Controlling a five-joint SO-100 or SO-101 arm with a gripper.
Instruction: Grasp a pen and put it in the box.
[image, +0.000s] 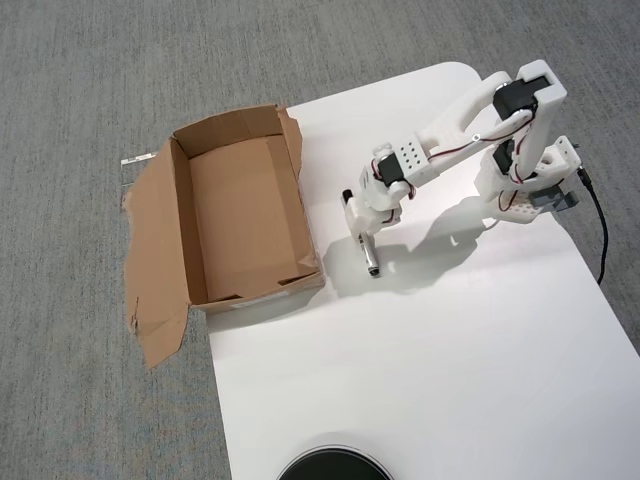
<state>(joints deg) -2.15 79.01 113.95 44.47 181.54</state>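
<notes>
Seen from overhead, grey carpet (80, 60) fills the left and top of the view, and a white table (450, 360) with a rounded corner takes the right. The brown cardboard box (180, 215) sits open at the table's left edge, a ragged flap spread flat over the carpet on its left side; its inside is bare. The white arm (470, 125) reaches from its base at the upper right down toward the table. Its gripper (362, 232) points downward with the fingers closed around the middle of the pen (370, 256), whose dark end sticks out below, right of the box. No writing is legible. A black round object (332, 466) peeks in at the bottom edge.
</notes>
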